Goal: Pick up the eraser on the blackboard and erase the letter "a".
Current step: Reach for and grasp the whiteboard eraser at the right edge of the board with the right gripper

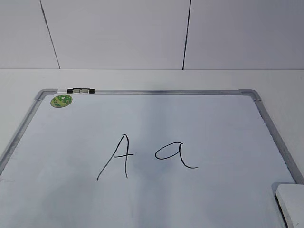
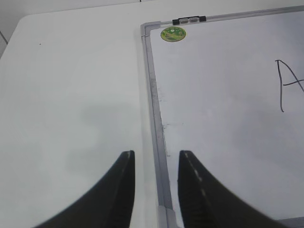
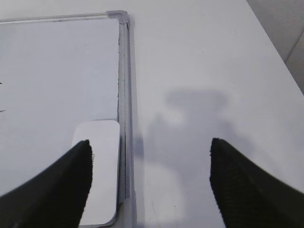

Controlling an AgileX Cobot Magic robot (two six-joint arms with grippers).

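Note:
The blackboard (image 1: 190, 118) is a white board with a grey frame, lying flat on the table. On it are a tall capital A (image 1: 116, 156) and, to its right, the small letter "a" (image 1: 175, 156). The white eraser (image 1: 292, 204) lies at the board's near right corner, also seen in the right wrist view (image 3: 102, 166). My right gripper (image 3: 149, 147) hangs open above the board's right frame edge, its left finger over the eraser. My left gripper (image 2: 156, 156) is open and empty, straddling the board's left frame (image 2: 156, 118). Neither gripper shows in the exterior view.
A black-and-silver clip sits on the board's far frame next to a round green sticker (image 1: 61, 100). White table (image 1: 280, 85) surrounds the board, with a white panelled wall (image 1: 118, 33) behind.

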